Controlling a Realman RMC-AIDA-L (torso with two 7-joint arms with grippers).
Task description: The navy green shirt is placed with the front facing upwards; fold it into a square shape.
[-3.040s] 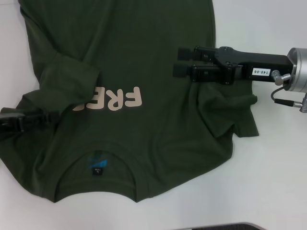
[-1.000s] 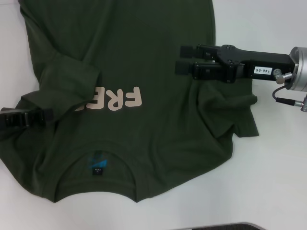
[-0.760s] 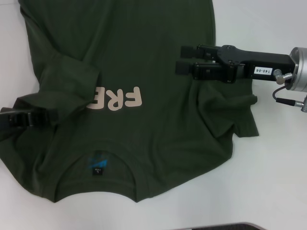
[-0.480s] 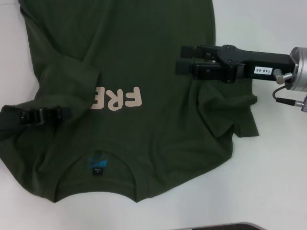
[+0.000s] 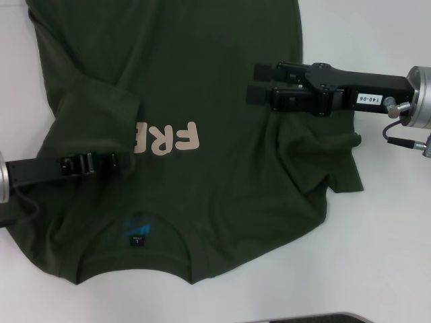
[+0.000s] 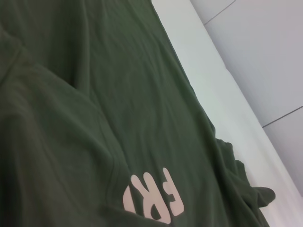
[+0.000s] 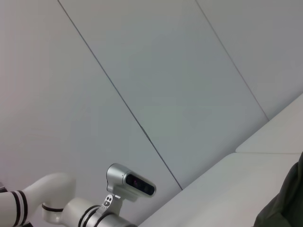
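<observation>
My left gripper pinches the shirt sleeve beside "FREE"; my right gripper hovers spread above it.

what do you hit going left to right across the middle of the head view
left gripper over the folded-in sleeve → pale FREE lettering on the navy green shirt → right gripper → bunched right sleeve → bare white table

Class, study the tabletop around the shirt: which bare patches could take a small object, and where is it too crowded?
Bare white table lies on the robot's right of the navy green shirt, below the right claw, and along the near edge under the collar. The left side is crowded: the left claw lies over the folded sleeve, and cloth nearly reaches the view's edge.
</observation>
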